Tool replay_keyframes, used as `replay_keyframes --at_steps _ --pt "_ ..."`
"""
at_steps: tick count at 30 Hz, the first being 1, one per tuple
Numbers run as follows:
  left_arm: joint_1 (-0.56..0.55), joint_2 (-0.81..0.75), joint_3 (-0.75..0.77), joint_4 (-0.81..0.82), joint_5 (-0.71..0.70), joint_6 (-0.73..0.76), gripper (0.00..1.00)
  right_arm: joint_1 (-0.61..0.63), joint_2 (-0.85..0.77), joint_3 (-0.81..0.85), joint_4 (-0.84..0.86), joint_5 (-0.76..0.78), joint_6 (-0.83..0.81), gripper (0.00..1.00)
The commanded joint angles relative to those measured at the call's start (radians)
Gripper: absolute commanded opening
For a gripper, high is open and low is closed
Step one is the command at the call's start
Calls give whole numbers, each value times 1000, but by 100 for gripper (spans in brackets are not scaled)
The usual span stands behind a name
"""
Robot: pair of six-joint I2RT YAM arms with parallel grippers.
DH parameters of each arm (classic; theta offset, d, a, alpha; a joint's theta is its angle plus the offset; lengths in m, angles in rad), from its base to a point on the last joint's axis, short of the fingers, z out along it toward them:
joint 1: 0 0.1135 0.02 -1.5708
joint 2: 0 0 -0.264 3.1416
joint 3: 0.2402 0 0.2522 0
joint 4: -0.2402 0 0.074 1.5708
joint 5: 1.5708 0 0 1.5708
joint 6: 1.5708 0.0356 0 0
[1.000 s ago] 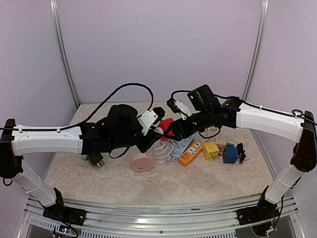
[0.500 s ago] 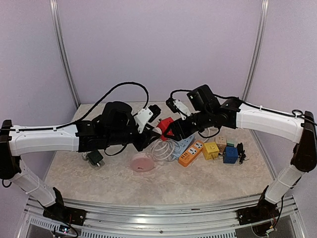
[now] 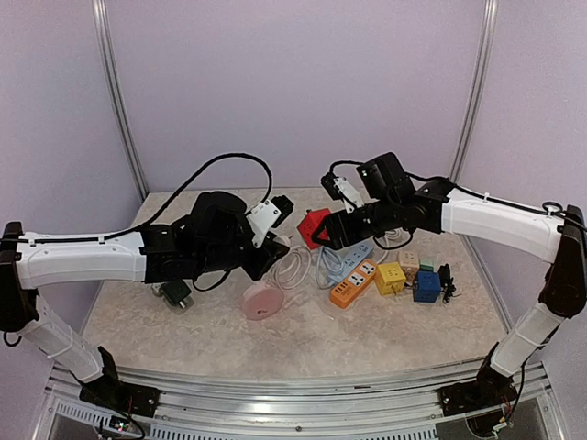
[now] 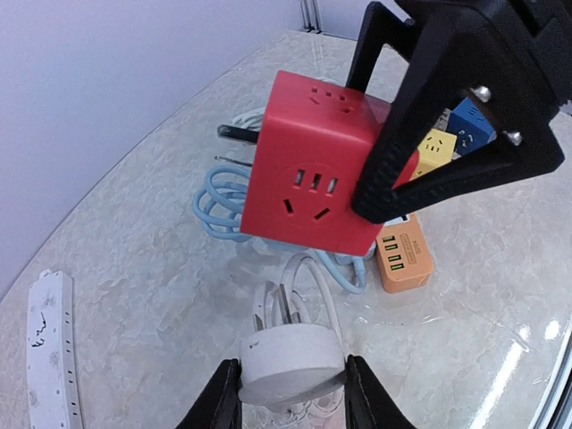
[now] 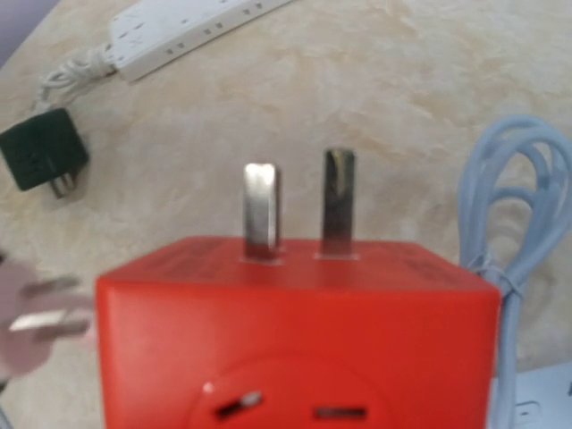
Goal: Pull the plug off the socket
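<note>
Glossy red plast. socket (image 4: 308, 174), shiny metal prongs (image 5: 262, 210)

You find no text, brand or number to read here. The white power strip (image 4: 49, 349) carries a small dark mark, too blurred to make out, and the red socket cube (image 4: 308, 183) shows you no legible print.

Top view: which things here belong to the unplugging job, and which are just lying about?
In the job: red cube socket, in the right gripper; white plug, in the left gripper, already clear of it; pink disc, on the plug's cord.
Lying about: orange power strip, yellow cube, blue cube, white power strip, black adapter.
</note>
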Motion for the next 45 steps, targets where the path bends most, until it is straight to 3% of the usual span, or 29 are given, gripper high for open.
replay_keyframes --at_steps 1,9,21,28,41,45 --pt "53 -43 -24 8 118 -38 0 1 -75 -18 80 -38 -39 0" --pt "124 -72 -39 10 201 -126 0 1 -165 -81 148 -19 -49 0" --pt "496 -98 -140 -79 280 -423 0 3 -257 -155 255 -49 -70 0" --pt "608 -108 -196 -57 319 -494 1 3 -259 -171 262 -60 -72 0" --pt "676 -46 -250 -19 340 -559 21 3 -243 -158 262 -90 -68 0" --pt "677 -50 -259 -18 323 -565 42 3 -243 -169 278 -107 -74 0"
